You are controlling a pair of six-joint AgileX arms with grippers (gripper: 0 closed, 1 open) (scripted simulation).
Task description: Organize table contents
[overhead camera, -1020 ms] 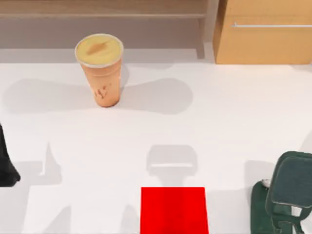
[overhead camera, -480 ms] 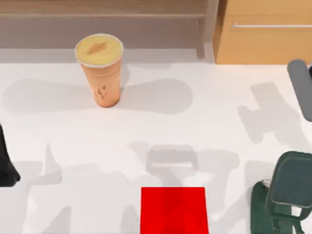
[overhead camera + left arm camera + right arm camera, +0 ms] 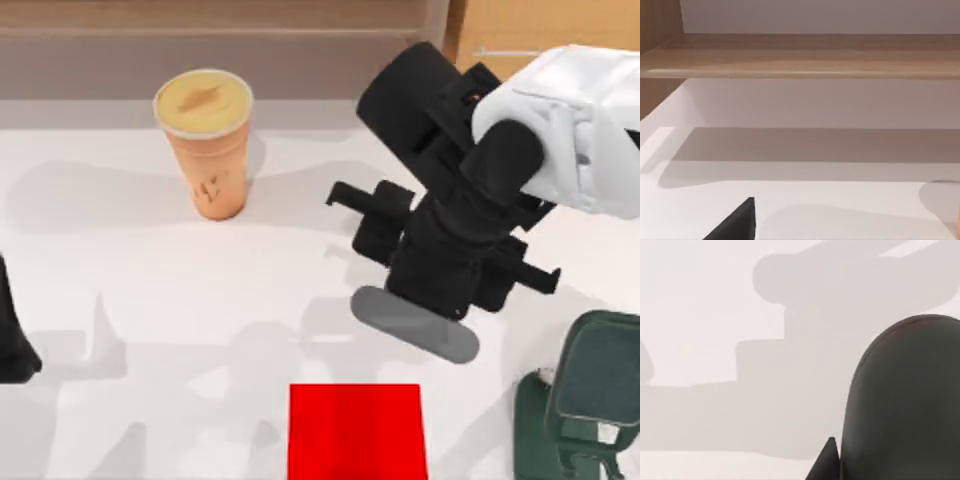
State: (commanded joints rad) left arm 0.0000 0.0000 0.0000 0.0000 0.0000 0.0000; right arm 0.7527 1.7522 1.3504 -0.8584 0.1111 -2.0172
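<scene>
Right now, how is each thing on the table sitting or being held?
Cup: standing upright on the table.
Computer mouse: held in the right hand, over the table.
Red pad: lying flat.
Green stand: standing at the table's right.
Left hand: parked at the left edge.

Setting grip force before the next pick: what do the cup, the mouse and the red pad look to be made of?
The cup looks like matte paper or thin plastic: dull orange-tan wall, flat yellow top, no glare. The mouse, under the right gripper, looks like smooth hard plastic: even dark grey rounded shell. The red pad looks flat and matte, perhaps rubber or fabric; that stays open.
</scene>
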